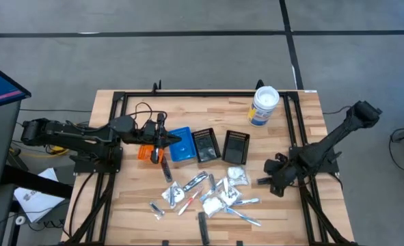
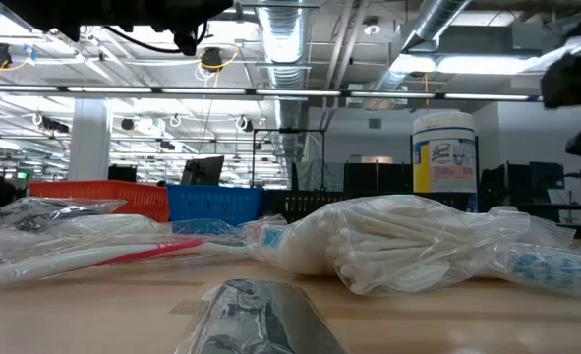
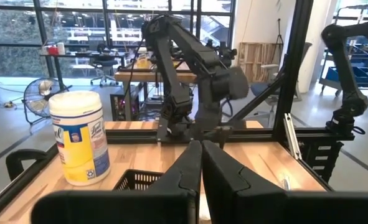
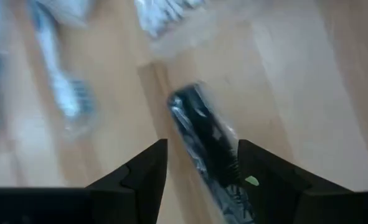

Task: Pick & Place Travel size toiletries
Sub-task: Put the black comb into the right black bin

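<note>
Two arms: one dark arm at each side of a wooden table [image 1: 126, 205], seen from above.
Toiletries: a loose scatter of travel size toiletries [image 1: 208, 195] lies on the near middle of the table, with silvery sachets, white packets and slim wrapped sticks lying close together, some overlapping.
Bins: an orange bin [image 1: 145, 154], a blue bin [image 1: 180, 145] and two black bins [image 1: 206, 145] stand in a row just behind the scatter, likely where the items are meant to go.
Tub: a white tub with a blue label [image 1: 264, 106] stands upright toward the far right, apart from the rest.
Right arm pose: it reaches in from the right edge, bent low, with the right gripper [image 1: 270, 176] just beside the right end of the scatter.
Right jaws: apart, and nothing is held between them; a dark wrapped piece [image 4: 205, 146] lies on the wood beyond the gap, in line with it, likely the item being lined up for picking.
Left arm pose: stretched level from the left edge, with the left gripper [image 1: 162, 140] over the orange and blue bins.
Left jaws: pressed together, empty; this arm appears to be waiting.
</note>
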